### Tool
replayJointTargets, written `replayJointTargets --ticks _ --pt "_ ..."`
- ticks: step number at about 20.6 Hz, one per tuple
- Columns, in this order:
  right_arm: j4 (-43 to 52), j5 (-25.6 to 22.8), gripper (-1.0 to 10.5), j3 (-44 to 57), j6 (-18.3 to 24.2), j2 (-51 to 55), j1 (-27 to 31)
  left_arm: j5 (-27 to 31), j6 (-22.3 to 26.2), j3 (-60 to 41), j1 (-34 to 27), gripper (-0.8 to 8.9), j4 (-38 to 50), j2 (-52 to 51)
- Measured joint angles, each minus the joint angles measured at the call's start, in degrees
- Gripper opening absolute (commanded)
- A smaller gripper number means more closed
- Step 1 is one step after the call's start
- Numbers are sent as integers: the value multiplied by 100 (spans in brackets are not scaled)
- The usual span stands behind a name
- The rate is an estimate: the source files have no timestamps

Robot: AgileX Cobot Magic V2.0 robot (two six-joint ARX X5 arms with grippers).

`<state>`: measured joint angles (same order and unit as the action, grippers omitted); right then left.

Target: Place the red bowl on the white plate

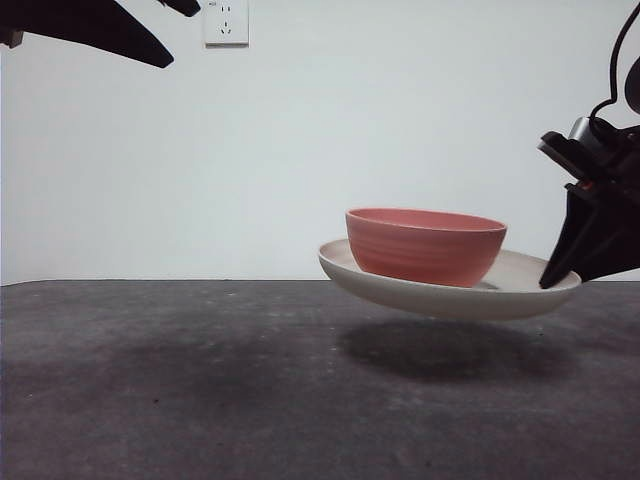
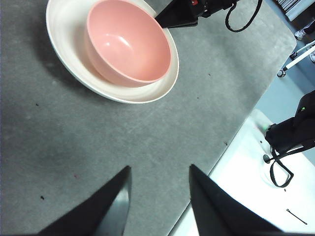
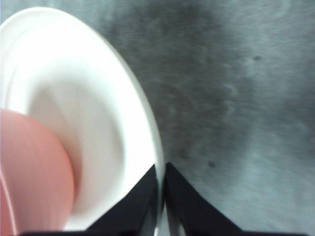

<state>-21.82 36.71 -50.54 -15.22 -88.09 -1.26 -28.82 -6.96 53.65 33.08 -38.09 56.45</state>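
Observation:
The red bowl (image 1: pixel 425 245) sits inside the white plate (image 1: pixel 520 285). The plate hangs tilted a little above the dark table, with its shadow underneath. My right gripper (image 1: pixel 555 280) is shut on the plate's rim at the right side. In the right wrist view its jaws (image 3: pixel 161 169) pinch the thin rim of the plate (image 3: pixel 74 98), with the bowl (image 3: pixel 34 177) close beside them. My left gripper (image 2: pixel 160 167) is open and holds nothing. It stands high and well away from the bowl (image 2: pixel 130 44) and plate (image 2: pixel 64 44), showing at the front view's top left (image 1: pixel 185 38).
The grey table mat (image 1: pixel 200 380) spreads under the plate. A white power socket (image 1: pixel 225 22) is on the back wall. In the left wrist view the mat ends at a white surface (image 2: pixel 246 172) with black cables on it.

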Motion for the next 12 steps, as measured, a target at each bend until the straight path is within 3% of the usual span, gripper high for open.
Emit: replayJointTargets --ticks 7,12 --pt "560 -4 5 0 -579 0 -654 0 0 0 0 185 0 0" --pt "883 -278 5 0 -1014 0 -1185 0 0 0 0 185 0 0"
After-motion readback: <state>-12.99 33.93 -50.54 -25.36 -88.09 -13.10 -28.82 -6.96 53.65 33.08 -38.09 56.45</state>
